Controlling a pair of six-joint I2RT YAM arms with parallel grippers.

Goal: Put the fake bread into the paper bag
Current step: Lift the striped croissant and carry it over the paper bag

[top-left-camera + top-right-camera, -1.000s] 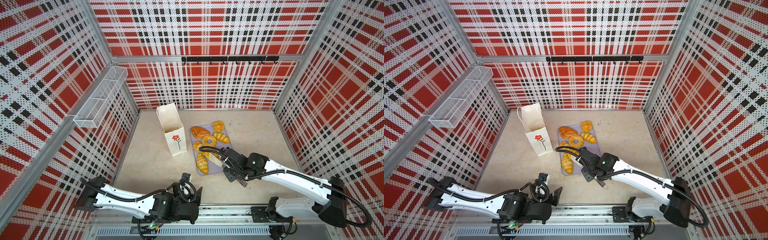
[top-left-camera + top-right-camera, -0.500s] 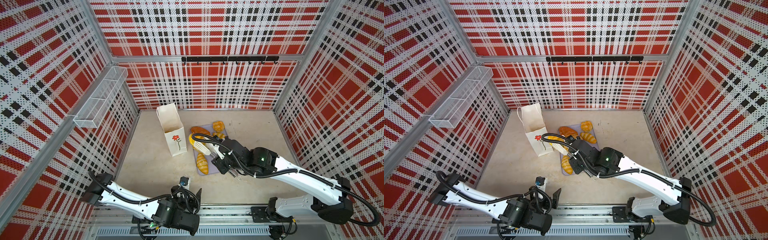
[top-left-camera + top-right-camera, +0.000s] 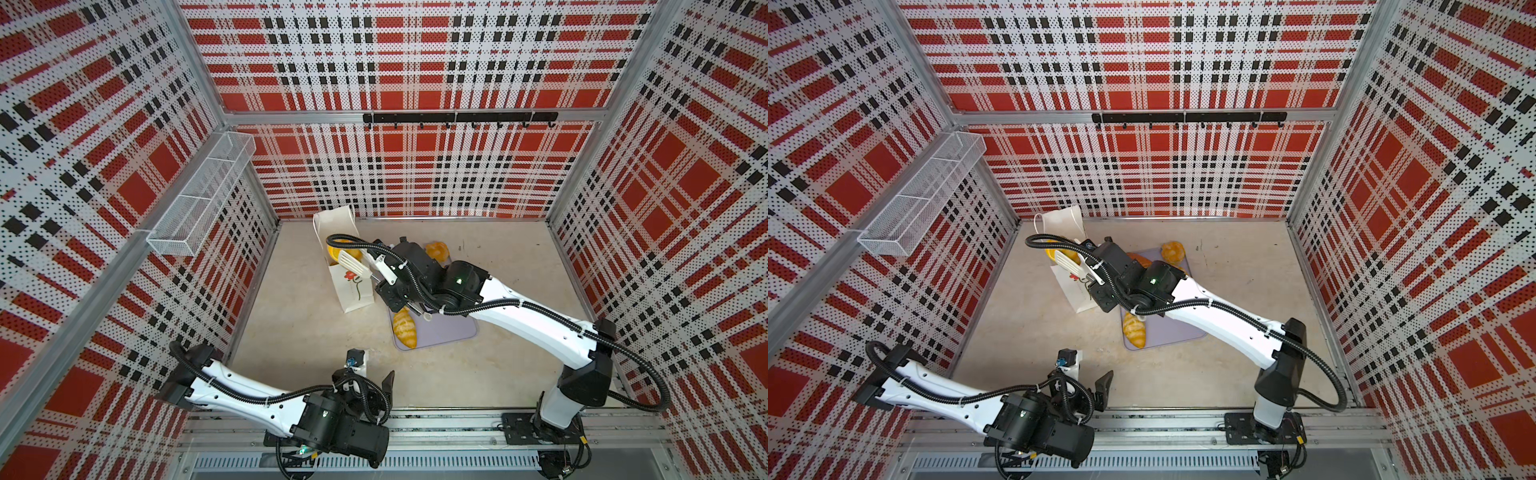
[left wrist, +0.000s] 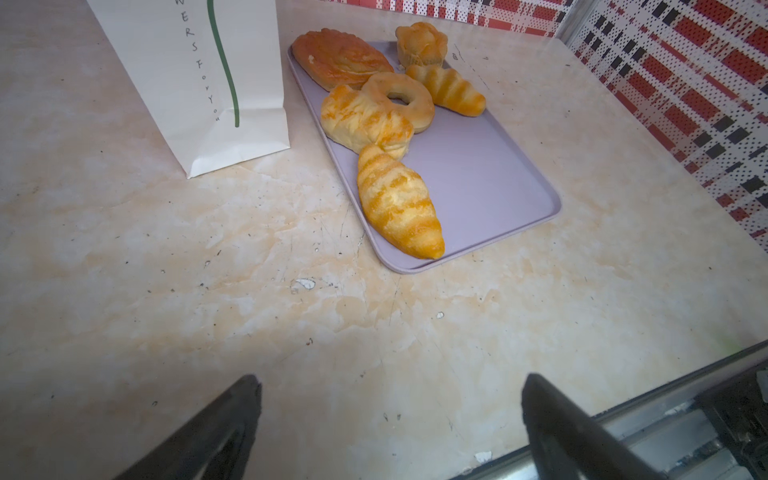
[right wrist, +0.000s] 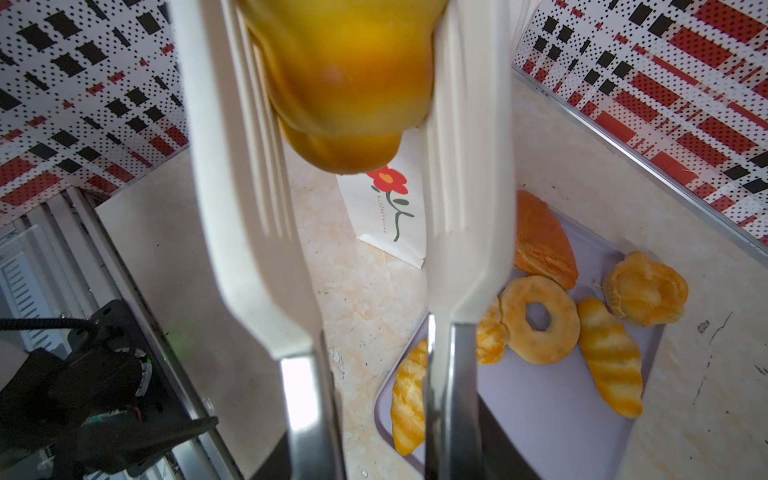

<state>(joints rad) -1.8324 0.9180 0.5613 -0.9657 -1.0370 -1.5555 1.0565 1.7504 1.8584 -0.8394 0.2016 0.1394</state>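
Bread first: a golden pastry (image 5: 345, 83) is pinched between the two long white paddles of my right tool (image 3: 347, 257), which is closed on it. In both top views the pastry overlaps the open mouth of the paper bag (image 3: 353, 293). The bag stands upright on the surface (image 4: 208, 270) just left of the lilac tray (image 4: 498, 187). Whether the pastry is below the bag's rim I cannot tell.

My right arm (image 3: 532, 320) rises from the front rail (image 3: 457, 419) on the right. From there it stretches diagonally leftward and away from me, wrist over the tray, paddles pointing toward the bag.

The rest of the fake bread (image 4: 397, 203), six pieces, lies on the tray, crowded toward the bag side.

My left arm (image 3: 241, 384) is folded low along the front rail. Its left tool (image 4: 392, 380) hangs spread wide over bare surface, gripping nothing, well apart from the bag.
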